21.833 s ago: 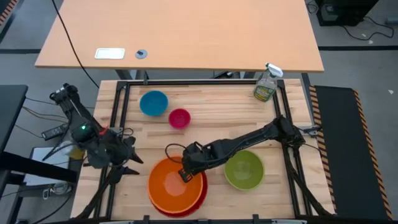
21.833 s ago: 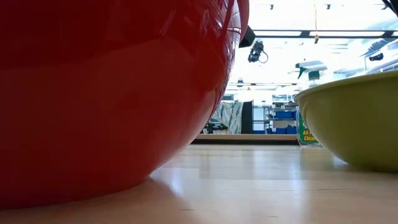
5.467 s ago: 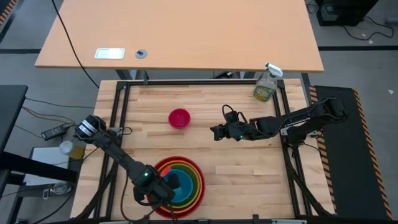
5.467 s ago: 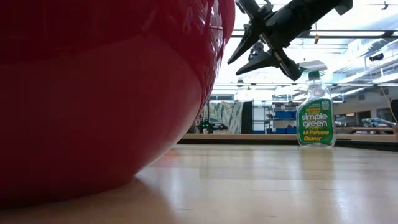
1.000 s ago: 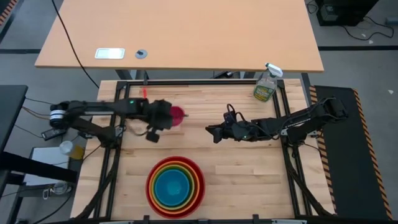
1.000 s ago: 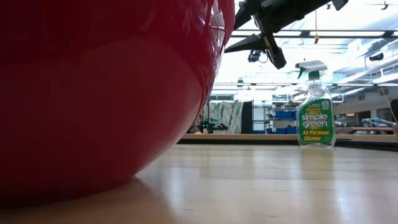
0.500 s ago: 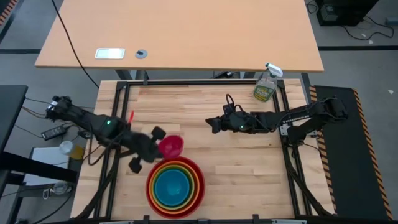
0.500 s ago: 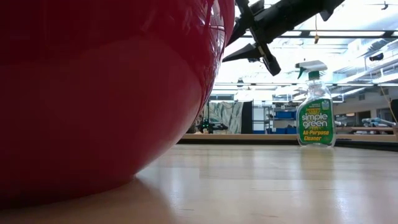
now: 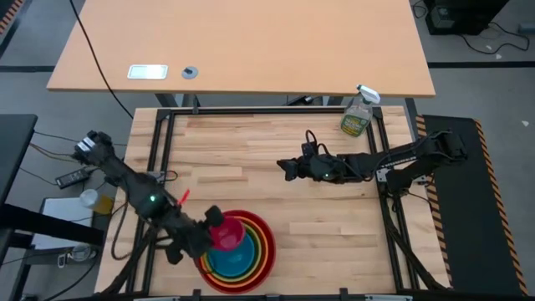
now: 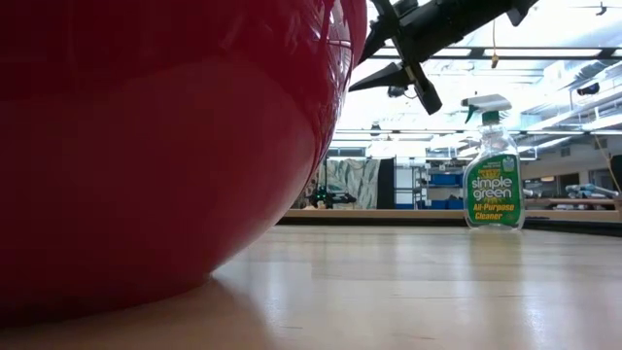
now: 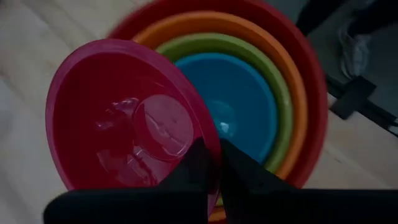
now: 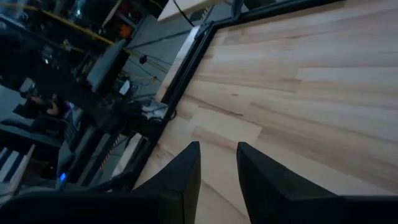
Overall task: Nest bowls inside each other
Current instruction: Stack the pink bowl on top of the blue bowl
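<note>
**Bowl set, five pieces: four nested, smallest held over the stack**

Item 1. Red bowl (image 9: 266, 257), largest of the set, stood at the near edge of the wooden table (image 9: 276, 142), left of centre. Its glossy side filled most of the low view.

Items 2–4. Orange bowl (image 9: 259, 247), lime green bowl (image 9: 252, 248) and blue bowl (image 9: 232, 261) sat one inside the other within the red bowl, rims forming concentric rings.

Item 5. Magenta pink bowl (image 9: 226, 234), smallest, was tilted over the left rim of the stack, partly covering the blue and green rings. The left wrist view showed its hollow facing the camera, with the nested bowls behind and beside it.

Left gripper (image 9: 209, 224): reached in from the table's left side, fingers clamped on the rim of the magenta pink bowl, one finger (image 11: 199, 163) inside the rim and the other outside it.

Right gripper (image 9: 286, 167): hung above bare tabletop near mid-table, well apart from the stack, holding nothing; fingers (image 12: 180, 177) stood parted by a narrow gap.

Other: clear spray bottle (image 9: 358, 113), green label, upright at the far right corner of the table.
</note>
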